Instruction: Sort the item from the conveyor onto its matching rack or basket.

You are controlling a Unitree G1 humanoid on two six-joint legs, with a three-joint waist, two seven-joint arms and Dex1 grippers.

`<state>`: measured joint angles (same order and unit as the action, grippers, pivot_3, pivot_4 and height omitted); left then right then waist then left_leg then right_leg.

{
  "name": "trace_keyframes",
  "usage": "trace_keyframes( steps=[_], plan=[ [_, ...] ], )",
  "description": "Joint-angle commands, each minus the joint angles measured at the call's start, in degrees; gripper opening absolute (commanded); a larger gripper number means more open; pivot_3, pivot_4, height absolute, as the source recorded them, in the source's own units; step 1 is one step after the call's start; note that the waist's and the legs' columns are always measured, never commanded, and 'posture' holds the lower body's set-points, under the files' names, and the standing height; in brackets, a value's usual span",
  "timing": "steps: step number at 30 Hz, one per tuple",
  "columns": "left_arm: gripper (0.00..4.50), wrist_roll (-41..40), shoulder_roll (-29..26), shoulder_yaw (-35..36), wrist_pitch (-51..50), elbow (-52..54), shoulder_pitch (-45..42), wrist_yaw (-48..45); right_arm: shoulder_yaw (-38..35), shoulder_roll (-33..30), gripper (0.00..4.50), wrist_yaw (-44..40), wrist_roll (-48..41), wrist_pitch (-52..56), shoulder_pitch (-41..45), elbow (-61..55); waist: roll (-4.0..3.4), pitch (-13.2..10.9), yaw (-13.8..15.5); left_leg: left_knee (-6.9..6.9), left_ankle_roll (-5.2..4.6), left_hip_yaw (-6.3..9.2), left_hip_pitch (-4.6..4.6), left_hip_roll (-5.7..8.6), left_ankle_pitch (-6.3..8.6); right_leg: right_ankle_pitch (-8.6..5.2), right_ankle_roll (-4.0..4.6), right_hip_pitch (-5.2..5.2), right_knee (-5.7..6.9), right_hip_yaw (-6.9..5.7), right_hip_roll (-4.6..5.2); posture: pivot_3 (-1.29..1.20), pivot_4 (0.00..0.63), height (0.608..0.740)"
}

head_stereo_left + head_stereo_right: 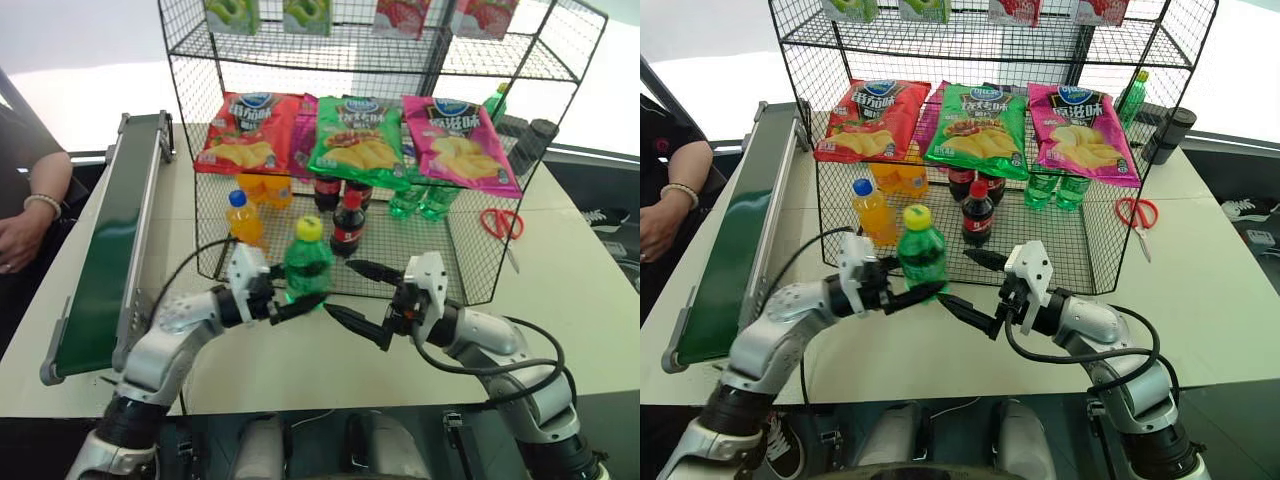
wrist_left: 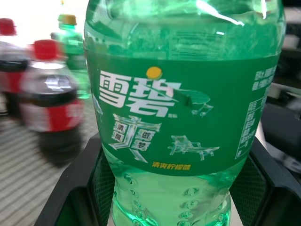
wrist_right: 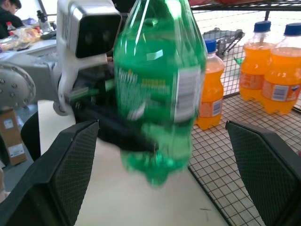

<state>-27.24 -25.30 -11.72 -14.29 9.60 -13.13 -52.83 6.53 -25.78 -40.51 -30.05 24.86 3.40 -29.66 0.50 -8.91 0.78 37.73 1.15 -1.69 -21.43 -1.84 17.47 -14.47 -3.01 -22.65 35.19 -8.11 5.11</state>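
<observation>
Both grippers sit nearest, low over the white table [image 1: 560,270], facing each other in front of the rack.

Left gripper [image 1: 300,297]: fingers pinched on the lower body of the green soda bottle [image 1: 307,262], holding it upright and clear of the tabletop. Yellow cap on top. In the left wrist view the bottle [image 2: 183,117] stands between the two padded fingers [image 2: 91,183], green label facing the camera.

Right gripper [image 1: 360,300]: fingers spread wide, nothing between the pads, tips pointing toward the bottle from the robot's right, just beside it without touching. In the right wrist view the bottle [image 3: 160,84] hangs between the open fingers [image 3: 70,160], with the left gripper clamped on it from the left.

Black wire rack [image 1: 470,250] stands just behind the bottle. Bottom tier: orange-drink bottles [image 1: 245,218] on the left, cola bottles [image 1: 347,224] in the middle, more green bottles [image 1: 425,202] further right. Red [image 1: 248,132], green [image 1: 358,140] and pink [image 1: 458,143] crisp bags hang above them.

Conveyor [image 1: 115,235] runs along the table's left edge, belt bare. A person's hand [image 1: 22,235] rests beyond it. Red-handled scissors [image 1: 503,224] lie on the table right of the rack.
</observation>
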Motion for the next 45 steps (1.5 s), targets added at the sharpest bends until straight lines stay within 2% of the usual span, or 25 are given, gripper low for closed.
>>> trace_keyframes(
  steps=[1, 9, 14, 17, 20, 21, 28, 34, 40, 45],
  plan=[
    [2.73, 2.3, 1.7, -3.0, 4.1, -2.0, -4.2, -5.1, -0.7, 0.7, 4.50, 1.5, -0.3, -0.4, 0.3, -2.7, -0.01, 0.0, 0.0, 0.00, 0.00, 0.00, 0.00, 0.00, 0.00, 0.00, 0.00, 0.00, 0.00, 0.00, -0.03, 0.00, 0.150, 0.740],
    [2.73, 5.2, 6.0, -4.2, 8.6, -8.6, -9.1, -8.7, 0.0, 0.8, 4.50, 3.2, -0.7, 0.4, -1.0, -4.4, -0.04, 0.0, 0.0, 0.00, -0.01, 0.01, 0.01, -0.03, 0.00, 0.00, 0.00, 0.00, 0.01, 0.05, -0.05, 0.00, 0.150, 0.740],
    [2.73, 6.1, 6.8, -4.0, 9.6, -9.2, -9.2, -9.0, -0.4, 0.9, 3.00, 3.6, -1.5, 1.0, -0.9, -4.7, -0.04, 0.0, 0.0, 0.01, -0.01, 0.02, 0.02, -0.04, 0.00, 0.00, 0.00, 0.00, 0.01, 0.07, -0.05, 0.00, 0.150, 0.740],
    [2.73, 5.6, 7.0, -3.4, 8.9, -8.8, -8.9, -8.7, -0.3, 1.0, 3.00, 3.7, -1.3, 1.0, -0.5, -4.6, -0.04, 0.0, 0.0, 0.01, -0.01, 0.02, 0.01, -0.06, 0.00, 0.00, 0.00, 0.01, 0.01, 0.07, -0.04, 0.00, 0.150, 0.740],
    [4.23, 6.2, 6.7, -3.0, 8.5, -9.0, -8.7, -7.8, -0.4, 1.4, 3.00, 4.2, -0.6, 0.4, 0.2, -4.0, -0.04, 0.0, 0.0, 0.01, -0.01, 0.02, 0.02, -0.06, 0.00, 0.00, 0.00, 0.01, 0.01, 0.07, -0.04, 0.00, 0.150, 0.740],
    [4.44, 7.1, 6.3, -2.8, 8.7, -9.5, -8.5, -7.3, -0.7, 1.8, 3.00, 4.9, 0.0, -0.2, 0.6, -3.4, -0.04, 0.0, 0.0, 0.01, -0.01, 0.02, 0.01, -0.06, 0.00, 0.00, 0.00, 0.01, 0.01, 0.07, -0.04, 0.00, 0.150, 0.740],
    [4.44, 8.7, 3.4, 0.8, 8.4, -10.8, -4.1, -3.6, -5.6, 2.6, 3.00, 9.5, 6.0, -5.6, 0.8, 1.7, -0.05, 0.0, 0.0, 0.02, -0.01, 0.02, 0.04, -0.06, 0.00, 0.01, -0.01, 0.00, 0.05, 0.07, -0.05, 0.00, 0.150, 0.740],
    [4.44, 8.6, 6.2, 2.7, 11.3, -6.6, -1.0, 1.5, -9.5, 5.9, 3.00, 17.8, 14.2, -13.5, 0.7, 12.6, -0.05, 0.0, 0.1, 0.04, -0.01, 0.00, 0.02, -0.05, 0.00, 0.01, -0.02, 0.03, 0.03, 0.08, 0.06, 0.00, 0.150, 0.740],
    [4.44, 7.3, 8.0, 1.5, 8.7, -1.3, -0.1, 2.4, -12.6, 11.4, 3.00, 26.5, 18.7, -20.8, 6.4, 26.5, -0.16, 0.0, -0.2, 0.04, 0.00, -0.07, 0.08, -0.06, -0.01, 0.02, -0.01, 0.00, 0.16, 0.15, 0.00, 0.00, 0.150, 0.740],
    [4.44, 7.4, 8.4, 0.5, 7.4, 0.8, 0.1, 2.8, -15.9, 13.5, 3.00, 30.0, 18.8, -25.5, 12.0, 38.1, -0.23, -0.1, -0.1, 0.05, 0.00, -0.07, 0.10, -0.06, -0.02, 0.03, 0.02, 0.00, 0.21, 0.17, -0.05, 0.00, 0.150, 0.740]
  ],
)
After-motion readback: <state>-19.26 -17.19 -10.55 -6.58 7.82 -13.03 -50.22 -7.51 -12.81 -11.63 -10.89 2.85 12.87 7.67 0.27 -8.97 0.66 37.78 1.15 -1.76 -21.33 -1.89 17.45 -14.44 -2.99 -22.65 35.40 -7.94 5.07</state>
